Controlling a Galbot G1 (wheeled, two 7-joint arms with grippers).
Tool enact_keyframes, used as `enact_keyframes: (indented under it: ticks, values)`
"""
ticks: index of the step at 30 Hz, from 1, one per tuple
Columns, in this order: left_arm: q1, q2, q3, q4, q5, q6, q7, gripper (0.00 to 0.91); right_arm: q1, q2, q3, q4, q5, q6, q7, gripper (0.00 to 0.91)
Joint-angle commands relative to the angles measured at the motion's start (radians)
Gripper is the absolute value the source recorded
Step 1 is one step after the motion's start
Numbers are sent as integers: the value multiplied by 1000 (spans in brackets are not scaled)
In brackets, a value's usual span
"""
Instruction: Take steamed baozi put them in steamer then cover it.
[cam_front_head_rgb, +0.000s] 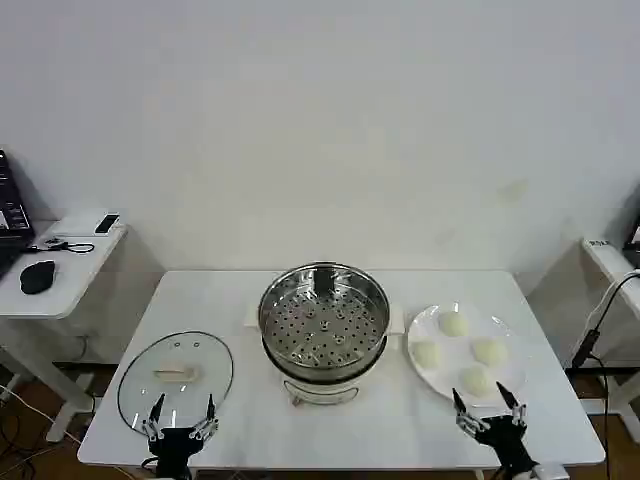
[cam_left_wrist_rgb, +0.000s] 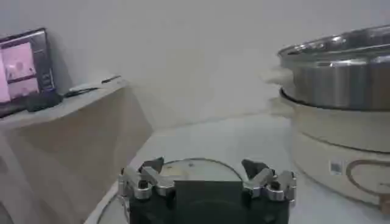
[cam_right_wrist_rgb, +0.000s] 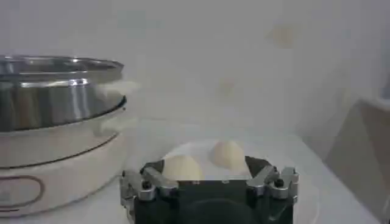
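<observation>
white table (cam_front_head_rgb: 340, 425), plain wall | steamer (cam_front_head_rgb: 324, 322) centre, empty | four baozi (cam_front_head_rgb: 454, 324) on plate (cam_front_head_rgb: 424, 375) right | lid (cam_front_head_rgb: 176, 377) left | my left gripper (cam_front_head_rgb: 183, 420) and right gripper (cam_front_head_rgb: 489, 407) near edge, both spread, holding nothing | nothing done yet

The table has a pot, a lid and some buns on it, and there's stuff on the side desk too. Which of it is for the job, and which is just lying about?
For the job:
steamer, uncovered
four baozi on the white plate
glass lid
left gripper and right gripper, both open

Lying about:
computer mouse
phone
</observation>
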Motion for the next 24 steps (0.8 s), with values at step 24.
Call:
enact_keyframes:
  ticks: [24]
  values:
    - [1, -20, -68, -118, 172, 90, 168, 907, 741, -768, -230, -446, -595, -240, -723, 907]
